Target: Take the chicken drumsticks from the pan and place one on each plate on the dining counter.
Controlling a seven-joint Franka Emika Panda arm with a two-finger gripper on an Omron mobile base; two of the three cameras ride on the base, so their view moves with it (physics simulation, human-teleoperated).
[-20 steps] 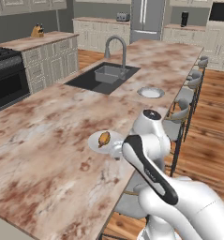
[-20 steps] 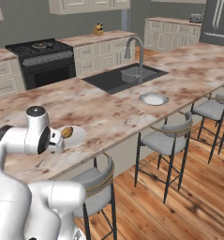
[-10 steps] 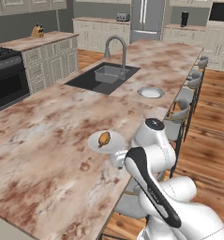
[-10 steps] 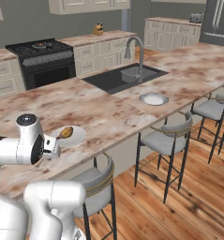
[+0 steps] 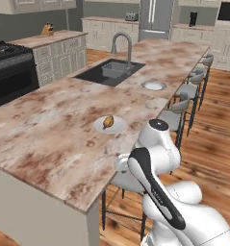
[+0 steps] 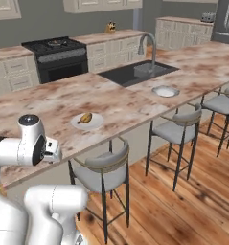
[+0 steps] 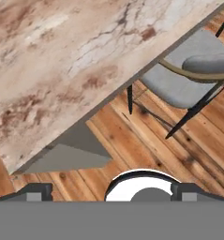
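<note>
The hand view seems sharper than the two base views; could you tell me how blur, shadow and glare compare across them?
Hand view: crisp stone veining on the dining counter, a soft shadow under its edge. Left base view: soft, the drumstick a small blur on its plate. Right base view: equally soft, even light, no glare.

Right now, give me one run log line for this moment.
gripper: open, empty, off counter edge | near plate: one drumstick | far plate: empty | dining counter

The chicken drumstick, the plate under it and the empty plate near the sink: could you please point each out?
chicken drumstick [image 5: 108, 121], left base view, its golden middle.
plate under it [image 5: 117, 129], left base view, bare white right rim.
empty plate [image 6: 165, 91], right base view, its bare centre.
</note>
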